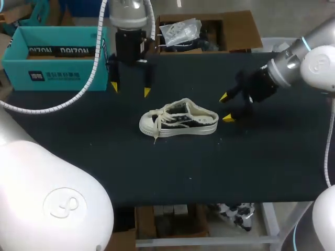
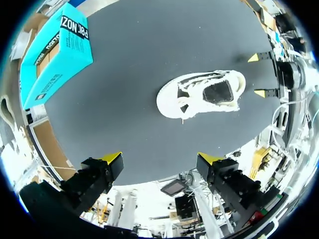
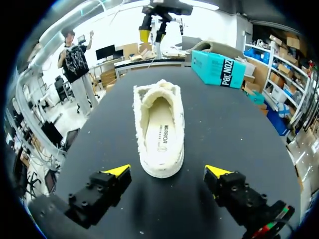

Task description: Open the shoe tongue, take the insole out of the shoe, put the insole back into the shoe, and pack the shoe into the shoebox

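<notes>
A cream and dark canvas shoe (image 1: 178,120) lies on the black table with its toe pointing left and laces loose; its mouth shows in the left wrist view (image 2: 202,94) and its heel faces my right gripper (image 3: 158,130). The cream insole (image 3: 159,130) lies inside it. My left gripper (image 1: 130,89) hangs open above the table behind the shoe's toe, fingers apart (image 2: 159,158). Just off the heel, my right gripper (image 1: 226,107) stands open and empty (image 3: 167,171). The teal shoebox (image 1: 55,58) sits open at the back left (image 2: 55,50) (image 3: 218,68).
A brown cardboard box (image 1: 209,31) holding plastic bags stands behind the table's far edge. The black table top (image 1: 167,167) stretches in front of the shoe to the near edge.
</notes>
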`<state>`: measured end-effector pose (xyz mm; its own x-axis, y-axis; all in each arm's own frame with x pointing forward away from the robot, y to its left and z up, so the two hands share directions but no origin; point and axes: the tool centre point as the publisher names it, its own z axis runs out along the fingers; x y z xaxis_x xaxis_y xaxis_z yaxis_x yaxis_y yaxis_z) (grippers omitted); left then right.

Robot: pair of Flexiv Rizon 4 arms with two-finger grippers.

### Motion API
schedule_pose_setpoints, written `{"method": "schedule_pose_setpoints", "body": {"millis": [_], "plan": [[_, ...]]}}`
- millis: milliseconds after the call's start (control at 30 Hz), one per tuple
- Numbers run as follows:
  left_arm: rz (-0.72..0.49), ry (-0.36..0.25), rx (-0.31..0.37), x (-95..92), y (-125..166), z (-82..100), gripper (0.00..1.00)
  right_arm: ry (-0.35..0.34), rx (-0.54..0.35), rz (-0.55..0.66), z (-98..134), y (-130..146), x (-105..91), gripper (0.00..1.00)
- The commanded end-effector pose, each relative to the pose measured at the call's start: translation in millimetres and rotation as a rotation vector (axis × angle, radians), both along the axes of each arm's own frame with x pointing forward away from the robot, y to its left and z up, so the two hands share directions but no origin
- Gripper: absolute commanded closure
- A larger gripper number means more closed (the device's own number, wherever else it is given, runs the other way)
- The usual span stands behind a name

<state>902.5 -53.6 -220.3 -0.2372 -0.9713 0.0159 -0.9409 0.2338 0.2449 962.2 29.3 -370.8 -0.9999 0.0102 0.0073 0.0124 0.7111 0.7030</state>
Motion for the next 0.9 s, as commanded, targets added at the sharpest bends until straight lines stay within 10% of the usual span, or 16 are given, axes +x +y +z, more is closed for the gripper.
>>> {"method": "schedule_pose_setpoints", "body": {"millis": [33, 900], "plan": [[0.182, 0.025, -0.003, -0.3, -10.7, -9.4, 0.0, -0.011, 0.042, -0.001, -17.5, 8.9, -2.1, 0.0], [0.317, -0.017, 0.02, 4.1, -63.8, -33.8, 0.0, 0.005, 0.194, 0.008, -61.3, 65.3, -13.3, 0.0]]}}
